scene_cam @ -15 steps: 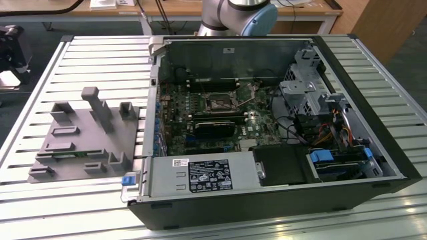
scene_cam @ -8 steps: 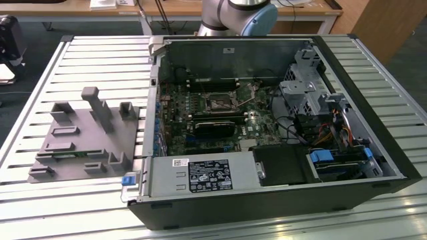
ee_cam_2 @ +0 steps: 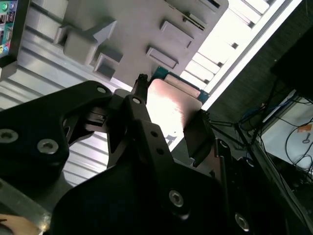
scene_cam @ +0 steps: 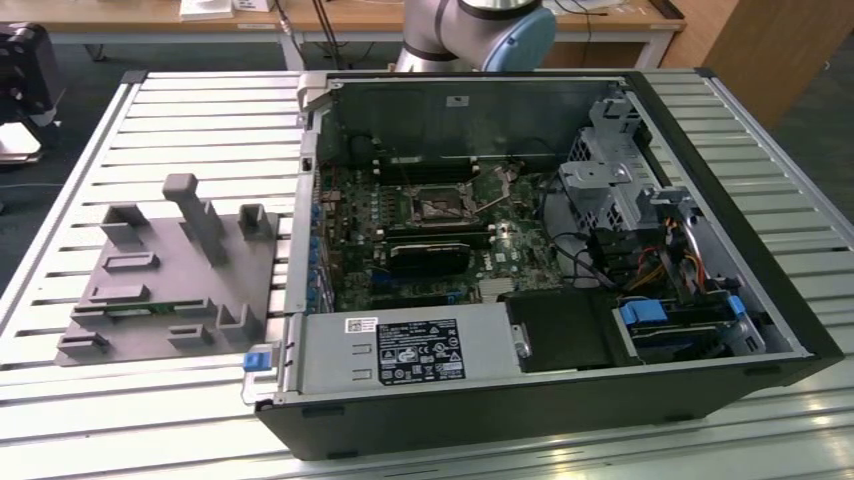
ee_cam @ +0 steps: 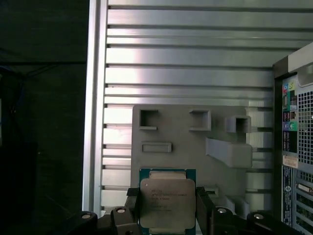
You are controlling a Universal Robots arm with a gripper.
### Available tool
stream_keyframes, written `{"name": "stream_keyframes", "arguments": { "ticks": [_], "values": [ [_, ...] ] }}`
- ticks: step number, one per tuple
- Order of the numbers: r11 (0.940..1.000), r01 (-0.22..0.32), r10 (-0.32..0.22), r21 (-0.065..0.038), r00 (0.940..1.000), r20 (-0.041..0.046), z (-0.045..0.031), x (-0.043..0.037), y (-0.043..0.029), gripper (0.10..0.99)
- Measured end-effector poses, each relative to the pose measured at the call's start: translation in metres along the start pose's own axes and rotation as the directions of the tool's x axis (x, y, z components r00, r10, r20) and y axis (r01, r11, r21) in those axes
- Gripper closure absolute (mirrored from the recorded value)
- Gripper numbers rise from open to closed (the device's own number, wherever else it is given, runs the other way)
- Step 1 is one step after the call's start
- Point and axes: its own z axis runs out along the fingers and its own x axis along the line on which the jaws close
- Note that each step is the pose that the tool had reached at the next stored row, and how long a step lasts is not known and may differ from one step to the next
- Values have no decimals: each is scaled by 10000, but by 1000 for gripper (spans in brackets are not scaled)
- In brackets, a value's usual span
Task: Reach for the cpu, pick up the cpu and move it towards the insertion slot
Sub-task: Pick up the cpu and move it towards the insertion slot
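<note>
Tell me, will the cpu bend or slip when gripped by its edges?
Probably stiff: the cpu is a flat, metal-topped plate. Likely light, being thin. Its shiny top looks slippery, so the fingers pinching its edges seem sensible.

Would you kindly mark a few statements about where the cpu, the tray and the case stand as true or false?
1. The gripper holds the cpu. True.
2. The cpu sits in the slot. False: it is in the gripper, with the grey tray beneath it.
3. The case lies open, its board in sight. True.
4. The tray lies on the exterior view's right of the case. False: it lies on the exterior view's left.
5. The cpu's silvery top faces the first wrist camera. True.
</note>
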Motion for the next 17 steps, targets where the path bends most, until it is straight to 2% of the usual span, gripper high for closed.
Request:
{"name": "stream_keyframes", "arguments": {
  "ticks": [17],
  "values": [
    [10000, 0, 0, 0, 10000, 3, -3, -289, -1, 545]
  ]
}}
